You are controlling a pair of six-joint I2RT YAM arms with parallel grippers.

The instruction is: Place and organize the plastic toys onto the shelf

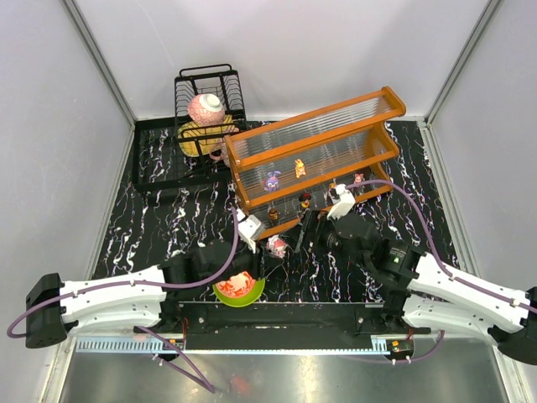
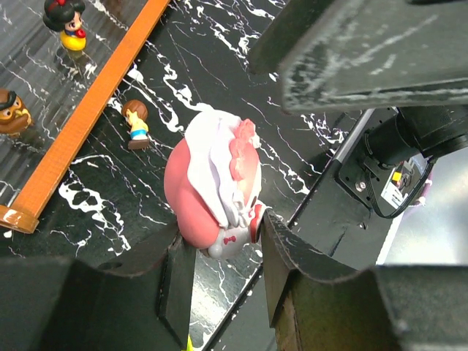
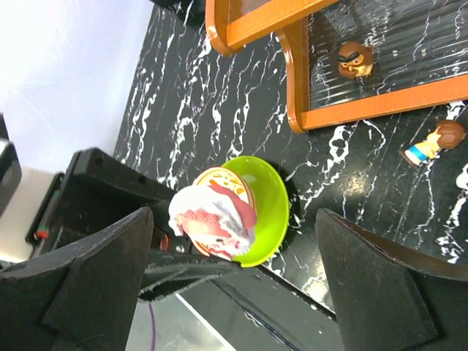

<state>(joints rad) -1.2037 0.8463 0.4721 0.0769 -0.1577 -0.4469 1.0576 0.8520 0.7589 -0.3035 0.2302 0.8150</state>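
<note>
We pinch the pink-and-white round toy (image 2: 212, 179) only by its foot end in the nearly closed left gripper (image 2: 223, 248), above the bench (image 1: 168, 227) before the shelf (image 1: 312, 116); it may swivel out. The right gripper (image 1: 309, 228), wide open and empty, crowds the approach.

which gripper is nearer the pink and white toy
Left. The left gripper grips the pink-and-white toy; the right gripper hangs open to its right, by the shelf.

One orange shelf (image 1: 319, 117), one black wire rack (image 1: 210, 84) with what look like two dishes (image 1: 207, 109) in it, one green bowl (image 1: 243, 300), and seven small toy figures (image 1: 273, 179) as far as the top view lets me count: five on the shelf, two off it.
</note>
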